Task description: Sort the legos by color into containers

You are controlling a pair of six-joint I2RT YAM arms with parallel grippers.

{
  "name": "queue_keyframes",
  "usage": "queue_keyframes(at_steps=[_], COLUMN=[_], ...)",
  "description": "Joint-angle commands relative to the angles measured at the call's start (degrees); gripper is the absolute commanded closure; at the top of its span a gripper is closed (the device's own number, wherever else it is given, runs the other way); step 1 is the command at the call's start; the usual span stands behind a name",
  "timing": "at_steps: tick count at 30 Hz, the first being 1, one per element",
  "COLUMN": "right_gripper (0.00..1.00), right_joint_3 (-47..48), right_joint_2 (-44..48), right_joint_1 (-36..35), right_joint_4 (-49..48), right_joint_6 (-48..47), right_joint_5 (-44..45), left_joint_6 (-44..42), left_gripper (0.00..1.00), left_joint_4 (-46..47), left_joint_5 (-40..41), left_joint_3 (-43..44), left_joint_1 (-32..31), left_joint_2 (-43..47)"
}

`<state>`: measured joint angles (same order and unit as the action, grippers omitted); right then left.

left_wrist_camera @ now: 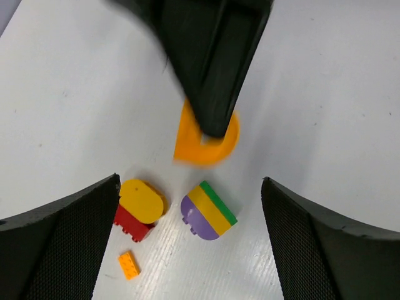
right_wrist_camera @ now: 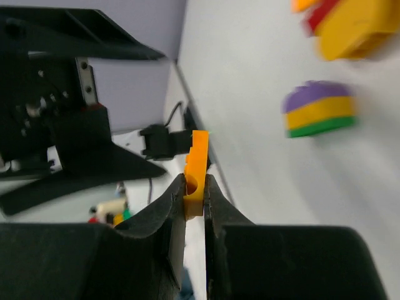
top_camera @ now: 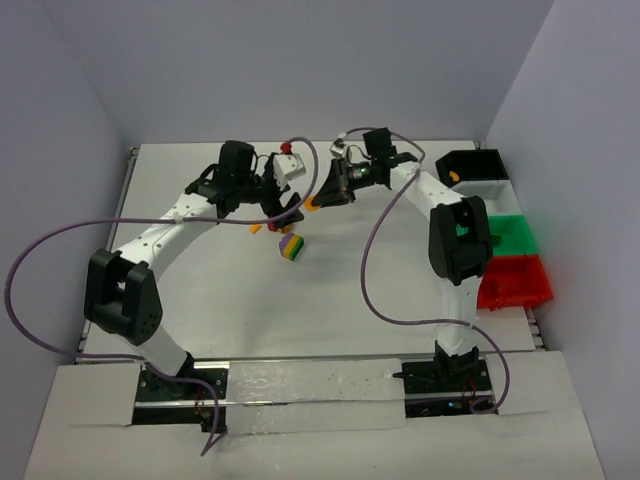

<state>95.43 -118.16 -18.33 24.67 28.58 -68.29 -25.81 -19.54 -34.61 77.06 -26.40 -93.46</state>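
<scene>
4 bins [top_camera: 515,235] far right, striped block [top_camera: 291,247] ctr

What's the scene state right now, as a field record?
left gripper: open, holding nothing
right gripper: shut on orange piece
on table: striped block, yellow-on-red piece, small orange brick
bins: black bin, white bin, green bin, red bin, in a row at the right

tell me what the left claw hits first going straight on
Probably the orange piece in the right claw; the purple-yellow-green block is lower, on the table. Depth is unclear.
</scene>
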Motion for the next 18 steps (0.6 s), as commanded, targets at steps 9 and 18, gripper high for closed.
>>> queue_keyframes(at_steps=[9,18], right_gripper=[1.00,1.00], right_joint_3=[19.92,25.09], right_joint_2=[6.98,2.33], right_joint_1=[25.15,28.29], right_joint_4=[26.04,14.87], right_joint_6=[-27.34,-34.58], right_joint_5=[32.39,66.22], left_joint_6=[23.08,21.40], left_gripper=[0.01,0.01], left_joint_4=[3.55,4.73], left_joint_5=[16.98,23.71], left_joint_3=[-1.10,-1.73], left_joint_1=[9.52,9.52], left_joint_2=[5.66,2.36])
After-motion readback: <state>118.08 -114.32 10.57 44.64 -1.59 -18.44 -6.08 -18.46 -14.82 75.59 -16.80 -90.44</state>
